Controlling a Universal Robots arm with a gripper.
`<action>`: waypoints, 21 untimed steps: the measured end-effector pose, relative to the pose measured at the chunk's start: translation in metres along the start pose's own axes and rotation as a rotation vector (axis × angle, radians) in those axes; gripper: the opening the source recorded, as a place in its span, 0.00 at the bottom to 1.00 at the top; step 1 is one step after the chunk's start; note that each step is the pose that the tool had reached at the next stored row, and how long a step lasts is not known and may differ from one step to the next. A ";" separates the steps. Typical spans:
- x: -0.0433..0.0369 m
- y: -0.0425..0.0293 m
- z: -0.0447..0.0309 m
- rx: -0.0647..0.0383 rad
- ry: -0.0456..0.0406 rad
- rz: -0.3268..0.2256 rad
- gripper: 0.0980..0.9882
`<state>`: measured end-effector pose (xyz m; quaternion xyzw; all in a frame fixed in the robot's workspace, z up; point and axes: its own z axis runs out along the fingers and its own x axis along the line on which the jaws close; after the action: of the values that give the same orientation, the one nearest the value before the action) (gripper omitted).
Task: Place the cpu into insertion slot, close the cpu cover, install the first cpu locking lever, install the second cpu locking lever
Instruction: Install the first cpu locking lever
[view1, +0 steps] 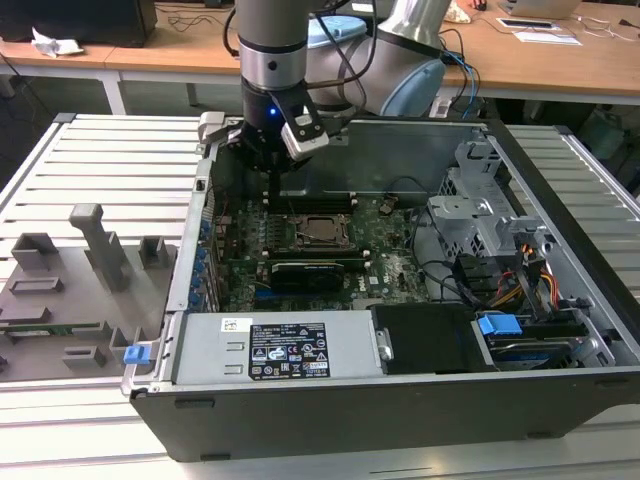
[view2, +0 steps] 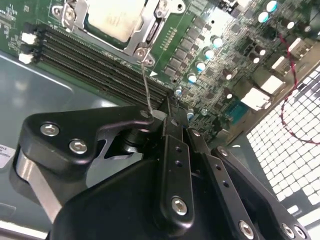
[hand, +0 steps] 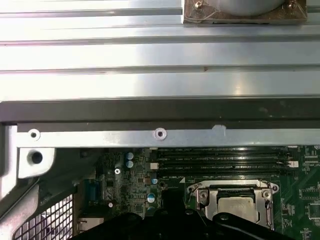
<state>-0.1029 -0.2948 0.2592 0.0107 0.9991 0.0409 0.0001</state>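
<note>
The cpu (view2: 116, 17) lies flat in the insertion slot (view1: 322, 232), its pale silver top showing through the window of the cpu cover (view2: 146, 36). The cover lies down over it. In the first wrist view the cpu (hand: 239, 207) sits inside the same silver frame. From a corner of the socket a thin wire locking lever (view2: 146, 85) stands up to my fingertips. My gripper (view2: 167, 116) hangs over the board beside the long black memory slots (view2: 90, 65), fingers together, with the lever's free end against their side. In the exterior view my gripper (view1: 272, 195) reaches into the case just behind the socket.
The open computer case holds a grey drive cage (view1: 480, 215) on the exterior view's right, a power supply (view1: 270, 350) in front and a long black card (view1: 310, 270) near the socket. Grey fixtures (view1: 90, 260) stand on the slatted table on the left. The case wall (hand: 160, 115) runs close behind the gripper.
</note>
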 end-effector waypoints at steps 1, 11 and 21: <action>-0.0018 0.0007 0.0002 0.000 0.0000 0.000 0.01; -0.0255 0.0021 0.0012 0.001 0.0000 0.000 0.01; -0.0386 0.0021 0.0050 -0.016 0.0005 -0.001 0.01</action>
<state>-0.0643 -0.2931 0.2544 0.0104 0.9988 0.0487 0.0000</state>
